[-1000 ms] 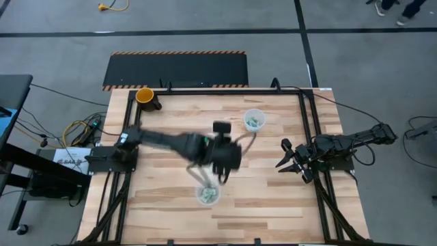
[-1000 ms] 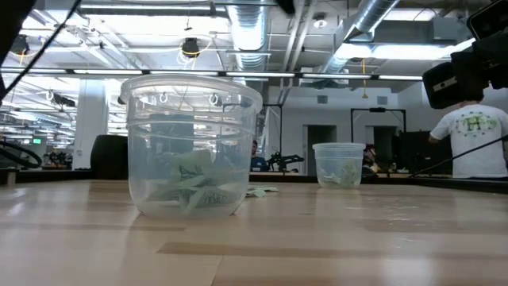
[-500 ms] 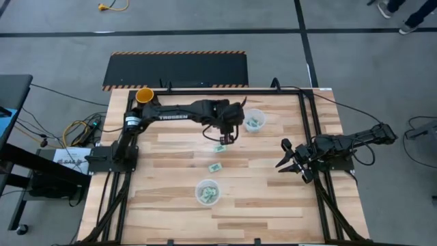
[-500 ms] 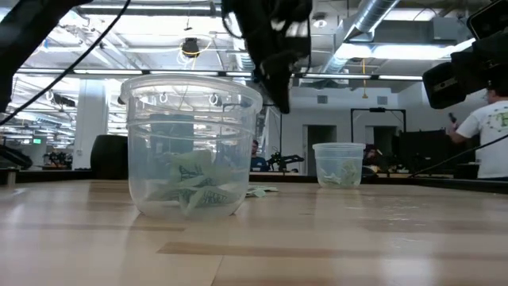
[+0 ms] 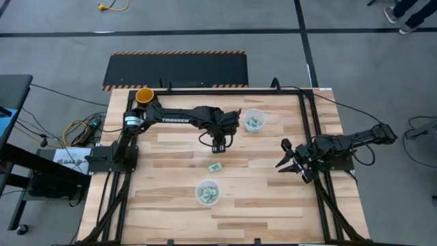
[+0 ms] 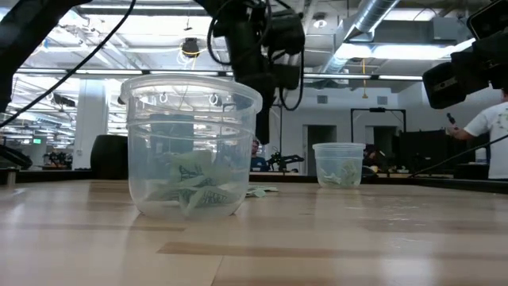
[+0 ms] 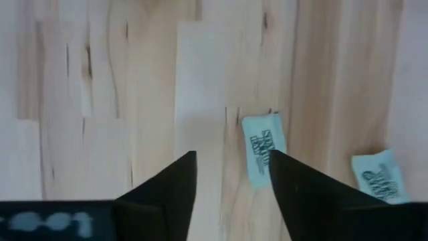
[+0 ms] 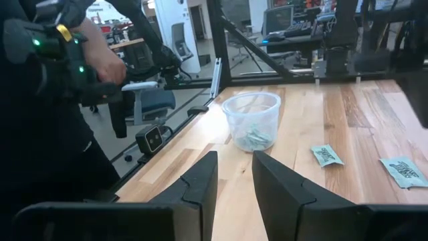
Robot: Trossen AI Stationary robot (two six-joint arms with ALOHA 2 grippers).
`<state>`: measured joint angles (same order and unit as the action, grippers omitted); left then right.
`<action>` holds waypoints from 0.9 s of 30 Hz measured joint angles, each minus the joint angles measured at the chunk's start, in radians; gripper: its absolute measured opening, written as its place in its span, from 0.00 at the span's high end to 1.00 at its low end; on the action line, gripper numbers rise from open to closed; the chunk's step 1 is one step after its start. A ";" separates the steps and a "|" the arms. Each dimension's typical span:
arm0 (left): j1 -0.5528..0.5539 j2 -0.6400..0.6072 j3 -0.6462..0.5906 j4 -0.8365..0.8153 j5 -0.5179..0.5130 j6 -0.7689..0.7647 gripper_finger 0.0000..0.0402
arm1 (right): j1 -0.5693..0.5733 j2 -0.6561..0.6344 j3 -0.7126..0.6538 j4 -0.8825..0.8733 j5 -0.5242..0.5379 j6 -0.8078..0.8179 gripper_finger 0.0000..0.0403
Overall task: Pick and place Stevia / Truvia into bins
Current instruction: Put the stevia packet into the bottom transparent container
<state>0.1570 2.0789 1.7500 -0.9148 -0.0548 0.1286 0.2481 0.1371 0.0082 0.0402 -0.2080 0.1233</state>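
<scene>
My left gripper (image 5: 218,142) (image 7: 231,164) hangs open, pointing down over the middle of the table. A green-and-white Stevia packet (image 7: 263,155) lies flat on the wood just by one finger, untouched. A second packet (image 5: 216,166) (image 7: 379,175) lies flat a little nearer. Two clear cups stand upright, each with packets inside: the far one (image 5: 254,120) (image 6: 339,163) and the near one (image 5: 207,193) (image 6: 190,147). My right gripper (image 5: 285,157) (image 8: 234,177) waits open at the table's right side.
An orange-yellow cup (image 5: 144,96) stands at the far left corner. Bare wood lies toward the left and near edges. A person's arm and hand (image 8: 100,63) show beyond the table in the right wrist view.
My left gripper has swung from above the near cup toward the far cup, then come back a little toward the near edge and gone down over a loose packet on the table. The packets and cups have stayed where they were.
</scene>
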 joint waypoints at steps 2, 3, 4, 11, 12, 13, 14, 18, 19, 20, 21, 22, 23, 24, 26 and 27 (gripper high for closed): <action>0.000 0.000 -0.031 0.018 -0.002 0.006 0.52 | 0.000 0.000 0.000 0.000 0.000 0.000 0.78; 0.000 0.000 -0.043 0.024 -0.002 0.006 0.50 | 0.000 0.000 0.000 0.000 0.000 0.000 0.78; -0.001 0.000 -0.054 0.032 -0.001 0.006 0.49 | 0.000 0.000 0.000 0.000 0.000 0.000 0.78; -0.020 0.000 -0.126 0.081 0.036 0.006 0.44 | 0.000 0.000 0.000 0.000 0.000 0.000 0.78; -0.023 0.000 -0.137 0.084 0.037 0.006 0.44 | 0.000 0.000 0.000 0.000 0.000 0.000 0.78; -0.026 0.000 -0.149 0.091 0.041 0.006 0.44 | 0.000 0.000 0.000 0.000 0.000 0.000 0.78; -0.028 0.000 -0.161 0.102 0.043 0.003 0.44 | 0.000 0.000 0.000 0.000 0.000 0.000 0.78; -0.037 0.000 -0.199 0.132 0.059 -0.017 0.44 | 0.000 0.000 0.000 0.000 0.000 0.000 0.78; -0.039 0.000 -0.210 0.140 0.057 -0.017 0.44 | 0.000 0.000 0.000 0.000 0.000 0.000 0.78; -0.042 0.000 -0.221 0.162 0.056 -0.017 0.44 | 0.000 0.000 0.000 0.000 0.000 0.000 0.78; -0.044 0.000 -0.231 0.187 0.055 -0.018 0.44 | 0.000 0.000 0.000 0.000 0.000 0.000 0.78; -0.045 0.000 -0.236 0.201 0.055 -0.022 0.44 | 0.000 0.000 0.000 0.000 0.000 0.000 0.78; -0.046 0.000 -0.237 0.201 0.055 -0.028 0.44 | 0.000 0.000 0.000 0.000 0.000 0.000 0.78; -0.046 0.000 -0.237 0.201 0.059 -0.031 0.44 | 0.000 0.000 0.000 0.000 0.000 0.000 0.78; -0.046 0.000 -0.237 0.207 0.069 -0.031 0.44 | 0.000 0.000 0.000 0.000 0.000 0.000 0.78; -0.045 0.000 -0.237 0.214 0.069 -0.026 0.44 | 0.000 0.000 0.000 0.000 0.000 0.000 0.78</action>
<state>0.1116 2.0792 1.5127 -0.7011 0.0143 0.1023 0.2481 0.1371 0.0080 0.0402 -0.2078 0.1232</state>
